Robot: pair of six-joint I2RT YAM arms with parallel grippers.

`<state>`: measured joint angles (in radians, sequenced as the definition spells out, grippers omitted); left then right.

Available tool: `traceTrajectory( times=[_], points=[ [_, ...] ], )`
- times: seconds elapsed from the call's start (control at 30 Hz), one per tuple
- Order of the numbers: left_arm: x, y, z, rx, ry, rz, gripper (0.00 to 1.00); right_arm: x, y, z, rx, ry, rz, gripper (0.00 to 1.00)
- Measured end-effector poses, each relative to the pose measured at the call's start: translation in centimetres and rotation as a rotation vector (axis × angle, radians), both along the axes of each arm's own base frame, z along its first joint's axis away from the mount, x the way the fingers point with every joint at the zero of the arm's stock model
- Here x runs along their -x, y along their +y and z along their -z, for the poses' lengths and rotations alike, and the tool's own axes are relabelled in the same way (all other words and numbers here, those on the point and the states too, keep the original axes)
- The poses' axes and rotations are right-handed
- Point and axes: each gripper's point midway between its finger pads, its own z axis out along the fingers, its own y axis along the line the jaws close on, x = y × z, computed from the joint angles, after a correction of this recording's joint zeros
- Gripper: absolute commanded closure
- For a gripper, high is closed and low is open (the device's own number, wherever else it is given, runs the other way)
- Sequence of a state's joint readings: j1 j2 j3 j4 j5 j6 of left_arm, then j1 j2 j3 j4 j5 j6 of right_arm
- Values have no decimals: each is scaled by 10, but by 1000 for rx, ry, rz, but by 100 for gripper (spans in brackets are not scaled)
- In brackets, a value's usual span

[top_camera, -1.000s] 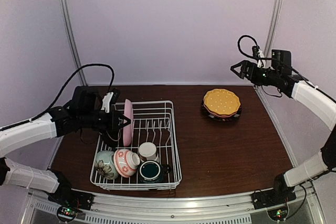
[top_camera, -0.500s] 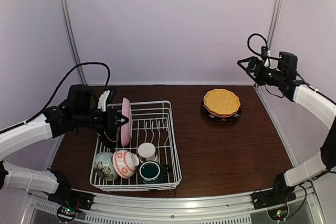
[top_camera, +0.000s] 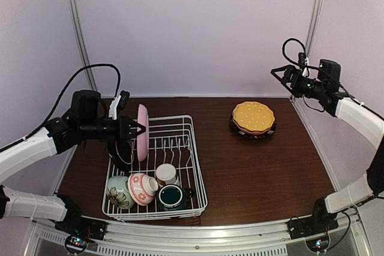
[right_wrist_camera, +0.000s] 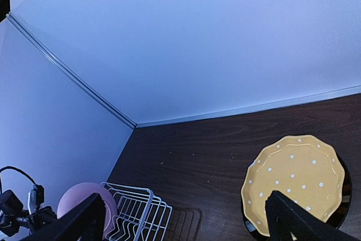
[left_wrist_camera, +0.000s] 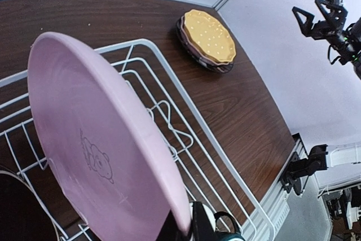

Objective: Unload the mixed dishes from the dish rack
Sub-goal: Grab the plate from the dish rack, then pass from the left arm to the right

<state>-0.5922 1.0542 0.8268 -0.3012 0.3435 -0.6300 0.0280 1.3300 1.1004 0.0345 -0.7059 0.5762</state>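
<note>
Over the left rear of the dish rack [top_camera: 200, 161], gripping the pink plate [top_camera: 142, 132] upright in the left pincer [top_camera: 134, 129], probably for clearing the tines [top_camera: 174, 144]. Far right, hanging the right pincer [top_camera: 279, 76] wide open, empty.

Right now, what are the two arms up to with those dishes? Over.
Left gripper shut on pink plate, upright over dish rack. Right gripper open, empty, raised at far right. Nothing seen between rack and yellow plate stack.
</note>
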Motion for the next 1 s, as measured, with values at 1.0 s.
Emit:
traceTrajectory(
  times=[1.0],
  points=[
    [-6,-7,-139,160,-470,177,100,19,40,-13,114,16,-85,0]
  ],
)
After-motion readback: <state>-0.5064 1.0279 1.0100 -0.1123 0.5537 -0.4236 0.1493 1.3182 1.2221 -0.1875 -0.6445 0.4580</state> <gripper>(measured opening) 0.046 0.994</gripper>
